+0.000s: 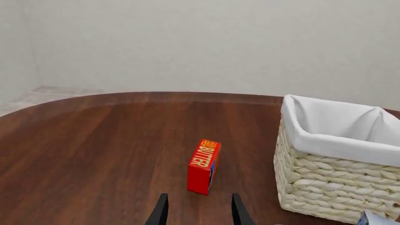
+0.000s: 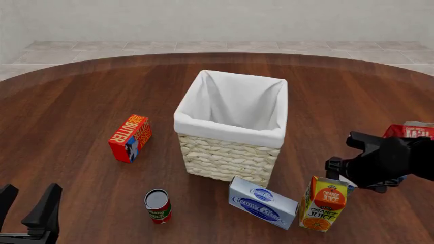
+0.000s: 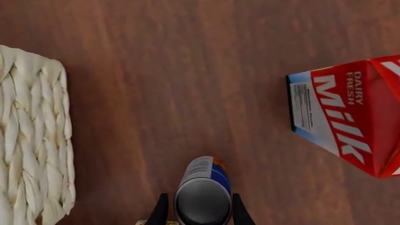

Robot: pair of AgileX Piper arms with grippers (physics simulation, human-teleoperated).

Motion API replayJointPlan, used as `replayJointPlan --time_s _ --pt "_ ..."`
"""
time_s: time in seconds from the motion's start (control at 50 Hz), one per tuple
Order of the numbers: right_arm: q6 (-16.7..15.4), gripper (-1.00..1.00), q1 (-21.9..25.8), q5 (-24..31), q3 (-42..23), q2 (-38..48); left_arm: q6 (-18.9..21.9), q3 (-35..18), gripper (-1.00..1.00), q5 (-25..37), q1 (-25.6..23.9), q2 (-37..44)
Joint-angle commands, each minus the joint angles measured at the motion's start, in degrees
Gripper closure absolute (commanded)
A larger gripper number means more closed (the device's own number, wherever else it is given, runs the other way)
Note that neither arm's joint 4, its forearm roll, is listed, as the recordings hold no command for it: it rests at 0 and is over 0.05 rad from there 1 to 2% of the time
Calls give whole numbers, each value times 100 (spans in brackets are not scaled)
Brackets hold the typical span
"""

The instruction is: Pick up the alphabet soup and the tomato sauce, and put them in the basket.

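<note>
1. The surface [image 2: 74,101] is a dark reddish-brown wood tabletop with a curved far edge; its grain runs away from the arms. Beyond it lie pale floor tiles [image 2: 101,51] and a plain off-white wall [image 2: 217,20].
2. The left gripper [image 2: 28,203] sits at the near left corner of the front view, its jaws spread wide with nothing between them. In its wrist view, the left gripper [image 1: 198,211] faces a red butter box [image 1: 204,166] standing just ahead of the open jaws.
3. The tomato sauce [image 2: 158,205] stands upright to the right of the left jaws, well apart from them, close in front of the basket [image 2: 227,157].
4. The basket stands mid-surface, between the two arms, its white cloth lining [image 2: 234,101] folded over the rim.
5. The right gripper [image 3: 198,211] points down, its jaws flanking a silver-topped can [image 3: 203,194] with a blue and white label; I cannot tell whether they press on it.
6. From those jaws, a milk carton [image 3: 344,117] lies away from the basket and the wicker wall lies on the other side.
7. Nearer than the right arm stand an orange juice carton [image 2: 324,203] and a cream cheese box [image 2: 263,202].
</note>
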Motion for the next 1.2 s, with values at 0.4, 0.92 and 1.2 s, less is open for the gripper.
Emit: replayJointPlan --time_s 0.4,0.92,1.2 --pt "-174 100 -31 -6 -49 33 -11 2 -100 14 21 -3" --pt "-265 100 7 357 -258 -396 -2 2 -100 0 24 -6" --pt "-290 100 78 741 -681 -668 3 1 -100 -2 23 -7"
